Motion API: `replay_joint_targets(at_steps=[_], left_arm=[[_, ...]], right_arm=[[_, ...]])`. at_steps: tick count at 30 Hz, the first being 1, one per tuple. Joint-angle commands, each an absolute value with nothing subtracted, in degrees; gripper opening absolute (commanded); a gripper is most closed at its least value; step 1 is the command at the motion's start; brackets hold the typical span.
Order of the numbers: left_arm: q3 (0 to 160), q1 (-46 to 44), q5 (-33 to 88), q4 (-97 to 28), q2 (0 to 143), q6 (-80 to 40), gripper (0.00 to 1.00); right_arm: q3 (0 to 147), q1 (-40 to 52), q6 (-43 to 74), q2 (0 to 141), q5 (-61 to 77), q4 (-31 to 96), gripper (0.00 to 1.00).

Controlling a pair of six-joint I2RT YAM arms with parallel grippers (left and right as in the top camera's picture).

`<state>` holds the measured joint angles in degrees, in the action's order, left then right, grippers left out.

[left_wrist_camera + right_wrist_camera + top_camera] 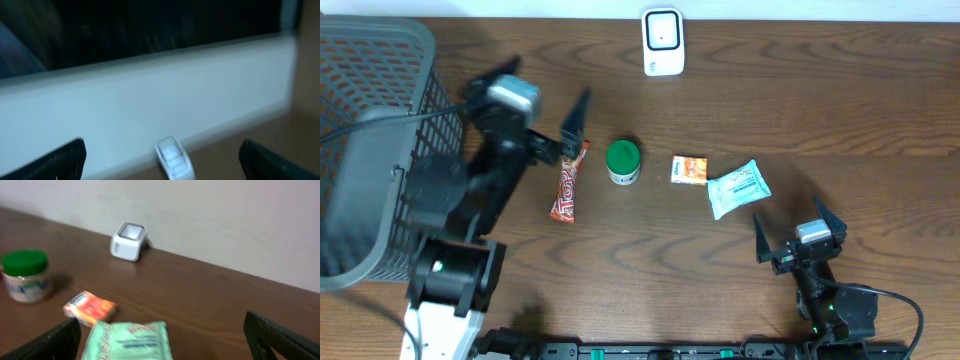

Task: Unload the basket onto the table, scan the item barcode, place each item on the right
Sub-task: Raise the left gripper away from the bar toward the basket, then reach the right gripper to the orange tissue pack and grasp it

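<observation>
Only the overhead view shows the candy bar (567,181).

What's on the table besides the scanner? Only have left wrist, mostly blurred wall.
Observer: Four items in a row: candy bar, green-lidded jar, small orange packet, wipes pack.
Operator: Anything gripped?
Observer: No, left gripper and right gripper are both open and empty.
Operator: Anything else?
Observer: Grey mesh basket at the table's left edge, beside the left arm.
</observation>
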<state>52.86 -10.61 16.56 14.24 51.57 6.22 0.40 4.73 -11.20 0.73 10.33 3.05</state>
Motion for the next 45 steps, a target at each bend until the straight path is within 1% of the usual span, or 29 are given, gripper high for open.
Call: replay_joint_targets(at_steps=[1, 6, 9, 12, 13, 17, 19, 21, 22, 25, 28, 34, 39, 45], left_arm=[[53.28, -10.7, 8.43, 20.01, 48.75, 4.45, 0.98], [53.28, -10.7, 0.51, 21.39, 46.04, 11.6, 0.98], [53.28, -10.7, -5.43, 19.2, 44.34, 11.99, 0.98], [53.28, -10.7, -7.64, 13.41, 42.13, 12.01, 0.98], [53.28, -10.7, -7.6, 11.31, 41.47, 12.01, 0.98], [53.28, -10.7, -7.57, 3.77, 39.77, 11.99, 0.98], [53.25, -10.7, -7.55, 2.39, 39.79, 11.97, 0.98], [53.25, -10.7, -7.57, 1.65, 39.99, 11.99, 0.98], [53.25, -10.7, -7.57, 1.13, 40.03, 11.97, 0.98], [53.25, -10.7, -7.55, 0.84, 40.1, 11.97, 0.98], [53.25, -10.7, -7.57, 0.84, 40.07, 11.99, 0.98], [53.25, -10.7, -7.55, 0.86, 40.05, 11.97, 0.98], [53.25, -10.7, -7.55, 0.91, 40.05, 11.97, 0.98], [53.25, -10.7, -7.57, 1.85, 40.01, 11.99, 0.98]], right_arm=[[0.32, 5.3, -15.27, 0.64, 7.6, 3.64, 0.99], [0.32, 5.3, -15.22, 0.67, 7.6, 3.64, 0.99], [0.32, 5.3, -7.68, 0.64, 10.66, 2.76, 0.99], [0.32, 5.3, -1.65, 0.64, 15.62, 1.48, 0.99], [0.32, 5.3, 0.75, 0.64, 17.91, 0.89, 0.99], [0.32, 5.3, 16.47, 0.64, 31.59, -5.02, 0.99], [0.32, 5.32, 24.93, 0.64, 33.61, -7.46, 0.99], [0.54, 5.37, 33.28, 0.64, 34.04, -7.22, 0.99], [0.73, 5.37, 34.74, 0.67, 35.09, -6.04, 0.99], [1.87, 5.34, 34.63, 0.71, 34.74, 0.47, 0.99], [4.49, 5.37, 34.61, 1.19, 30.44, 7.55, 0.99], [17.72, 5.37, 29.08, 7.68, 23.57, 23.46, 0.99], [31.86, 5.37, 25.32, 20.6, 19.4, 34.92, 0.99], [50.19, 7.22, 19.59, 45.56, 19.38, 46.54, 0.99]])
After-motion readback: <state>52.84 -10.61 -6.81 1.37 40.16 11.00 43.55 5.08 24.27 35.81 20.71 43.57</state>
